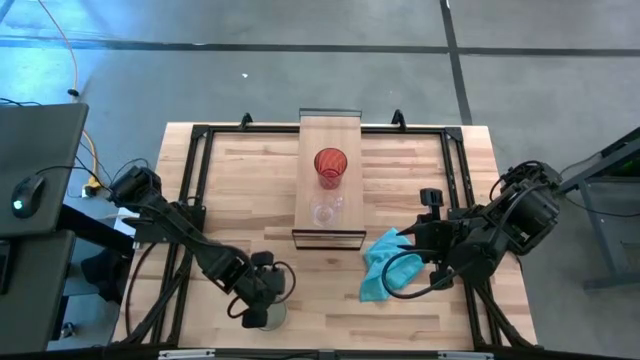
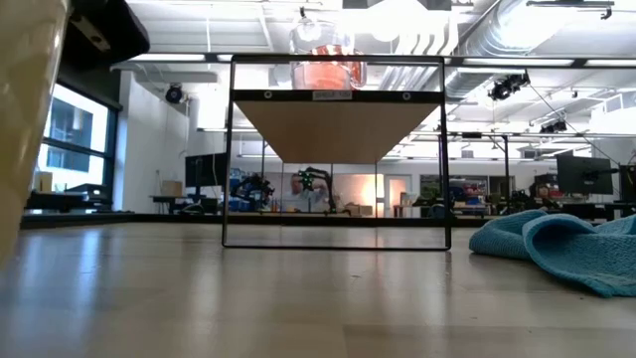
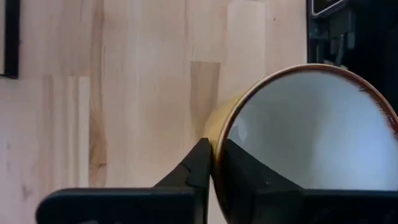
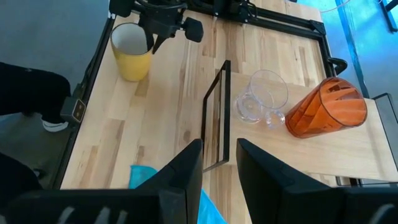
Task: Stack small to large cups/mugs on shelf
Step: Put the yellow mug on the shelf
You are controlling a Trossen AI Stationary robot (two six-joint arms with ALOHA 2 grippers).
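The cream-yellow mug (image 4: 132,53), white inside with a brown rim, stands near the table's near edge on the left (image 1: 268,316). My left gripper (image 1: 262,296) is shut on its rim. No handle shows. The low view shows it as a blurred cream shape (image 2: 25,129). The raised light-wood shelf (image 1: 330,135) in its dark frame carries the red translucent cup (image 1: 330,166) and the clear glass (image 1: 325,210), both upright on their bases. My right gripper (image 4: 219,171) is open above the teal cloth (image 1: 385,265), to the right of the shelf's near end. My left gripper pinches the mug's wall at the rim (image 3: 219,134), one finger (image 3: 242,165) inside the cup and one finger (image 3: 196,165) outside. It comes from above, slanting down. The mug stands upright, apparently with its base on the table (image 4: 134,76).
The shelf's thin dark frame (image 2: 336,244) stands on legs at mid-table, with open space beneath the board. The crumpled teal cloth (image 2: 566,247) lies right of it. Dark rails (image 1: 190,180) run along the table's left, right and far sides. Bare wood lies between the mug and the shelf.
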